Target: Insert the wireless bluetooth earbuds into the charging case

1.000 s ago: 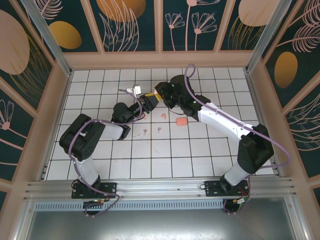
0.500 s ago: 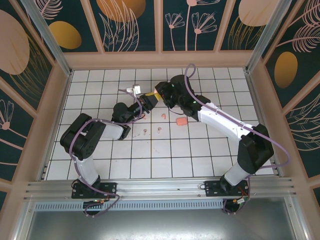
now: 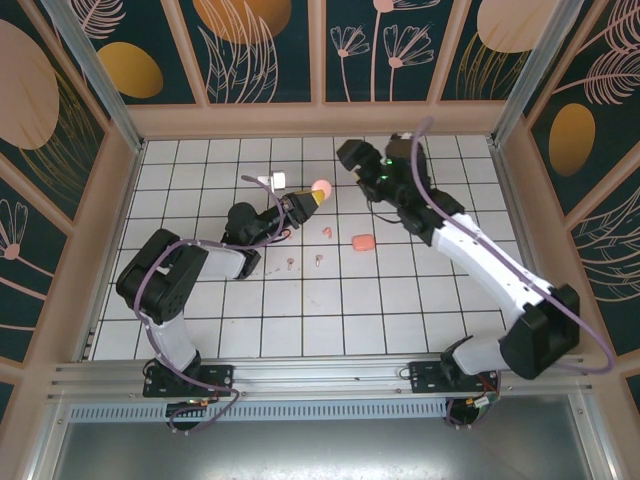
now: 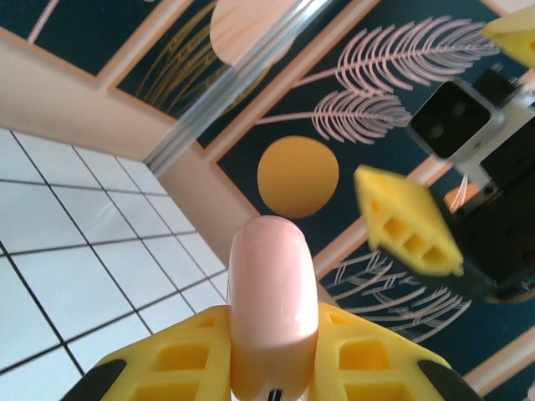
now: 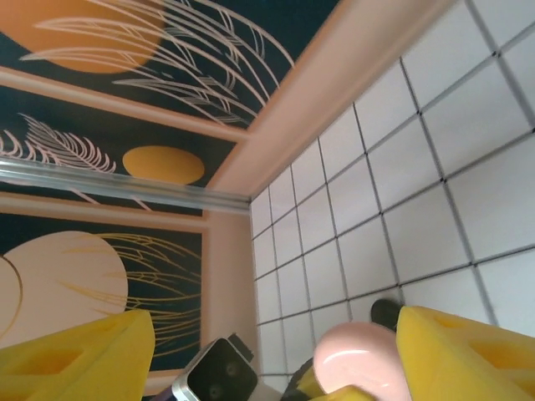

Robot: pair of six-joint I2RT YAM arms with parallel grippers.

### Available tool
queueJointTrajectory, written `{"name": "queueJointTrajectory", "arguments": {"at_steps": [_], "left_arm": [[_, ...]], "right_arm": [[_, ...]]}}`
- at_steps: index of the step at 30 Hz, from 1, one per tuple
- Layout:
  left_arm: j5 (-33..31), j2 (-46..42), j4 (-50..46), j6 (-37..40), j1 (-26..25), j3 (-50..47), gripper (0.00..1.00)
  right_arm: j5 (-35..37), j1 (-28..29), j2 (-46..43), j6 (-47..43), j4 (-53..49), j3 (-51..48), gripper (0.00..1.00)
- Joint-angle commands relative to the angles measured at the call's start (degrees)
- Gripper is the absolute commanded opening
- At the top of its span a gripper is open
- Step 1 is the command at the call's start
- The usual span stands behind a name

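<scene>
Charging case (image 4: 272, 309): we are seeing left gripper (image 3: 312, 197) clamping it aloft near far edge of table (image 3: 400, 300); right gripper (image 3: 348, 155), jaws apart, pulling away. Handover looking done; earbuds (image 3: 327, 232) lying loose.

Pinks and yellows over a white grid

Glossy pale pink on the charging case (image 4: 272, 301), and bright yellow on the fingers (image 4: 359, 359) of the left gripper (image 3: 308, 198). It's the same yellow on the right gripper (image 5: 267, 355). Down on the table (image 3: 400, 300), white tiles are ruled with dark lines. A coral case (image 3: 362, 242) and a coral earbud (image 3: 327, 232) pop against them, while the left arm's white wrist camera nearly blends in. Both arms are white with black joints. The walls (image 3: 260, 50) are deep teal with orange and peach discs, thin pale pink leaf and flower drawings, and peach frames.
</scene>
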Motion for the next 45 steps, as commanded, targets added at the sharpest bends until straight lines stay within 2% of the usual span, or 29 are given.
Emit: {"name": "queueJointTrajectory", "arguments": {"at_steps": [1,6,10,15,31,41,45], "left_arm": [[5.88,-3.22,-6.47,3.63,0.71,1.67,0.00],[11.15,-4.63,-13.86,7.59,0.98,2.84,0.00],[14.28,-7.23,-18.25,10.02,0.98,3.52,0.00],[15.99,-8.96,-23.02,11.69,0.98,3.72,0.00],[17.64,-9.79,-21.61,9.15,0.98,4.30,0.00],[19.13,-12.48,-18.93,7.53,0.84,2.99,0.00],[18.90,-13.81,-19.07,7.94,0.90,2.09,0.00]], "right_arm": [[-5.98,-3.95,-2.39,-15.57,-0.51,-3.88,0.76],[-18.30,-6.94,-3.36,-37.42,-1.97,-7.61,0.76],[-25.32,-6.92,-3.86,-43.27,-1.28,-10.95,0.74],[-30.43,-6.31,-4.35,-43.62,2.22,-13.73,0.73],[-28.67,-4.28,2.90,-42.59,5.52,-12.13,0.67],[-27.69,-9.59,4.31,-37.38,11.43,-17.61,0.57],[-29.23,-10.49,1.30,-36.27,11.31,-19.39,0.56]]}}
